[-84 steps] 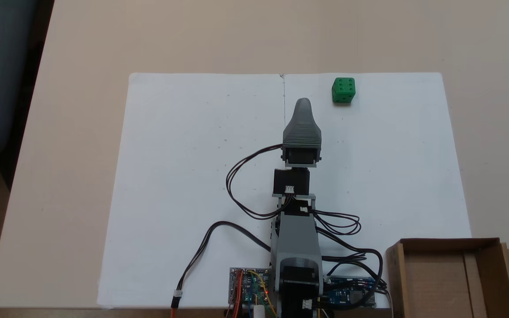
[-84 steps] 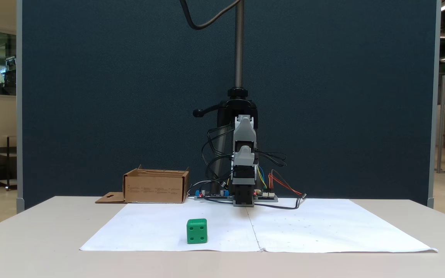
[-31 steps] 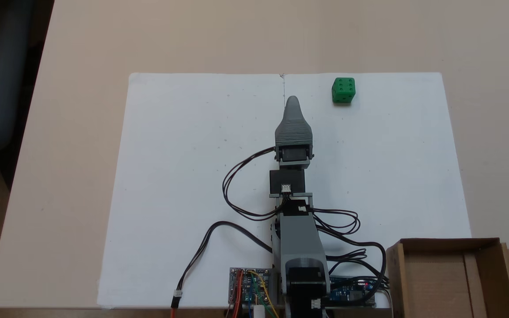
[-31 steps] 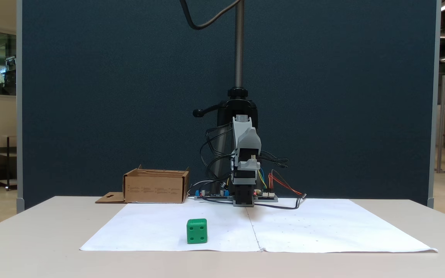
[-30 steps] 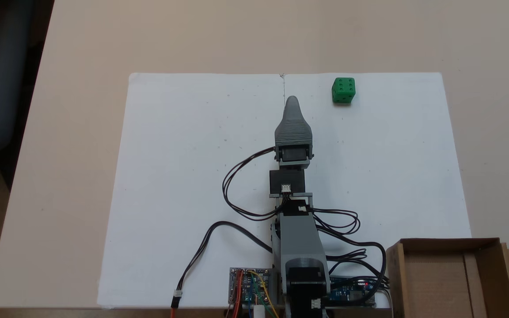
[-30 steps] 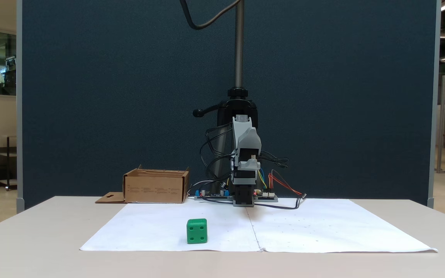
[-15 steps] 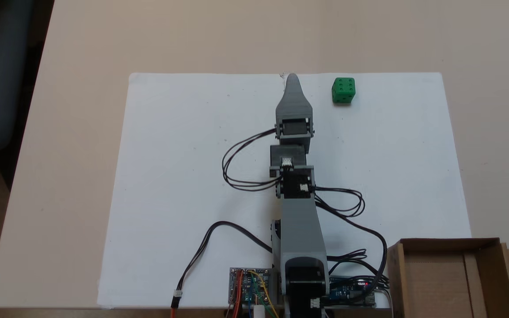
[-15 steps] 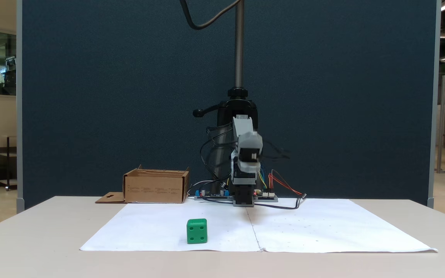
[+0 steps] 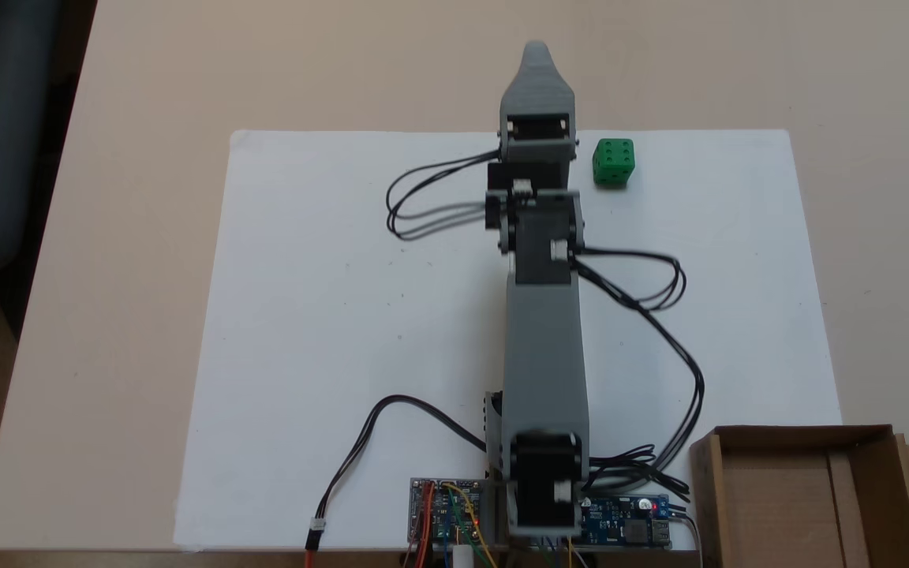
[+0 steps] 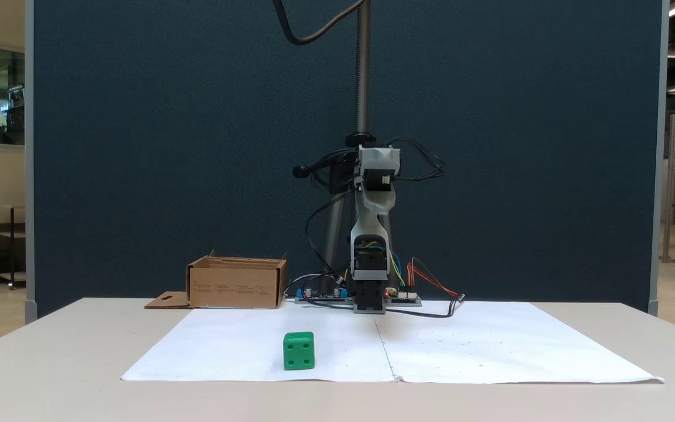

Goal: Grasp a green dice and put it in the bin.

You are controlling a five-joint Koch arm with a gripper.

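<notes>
Near the far edge of the white paper sheet (image 9: 344, 315), the small bright green cube of a dice (image 9: 613, 162) is sitting square on the paper, well apart from the shallow brown cardboard bin (image 9: 806, 493) by the arm's base. It is looking rigid, light and smooth, probably a touch slippery at those rounded edges, so a pinch across two opposite flat faces seems the safest hold. The grey end effector (image 9: 536, 54) is reaching high and stretched out, its tip pointing past the paper, beside the dice in a fixed view; whether it is gaping or closed, I cannot tell.
</notes>
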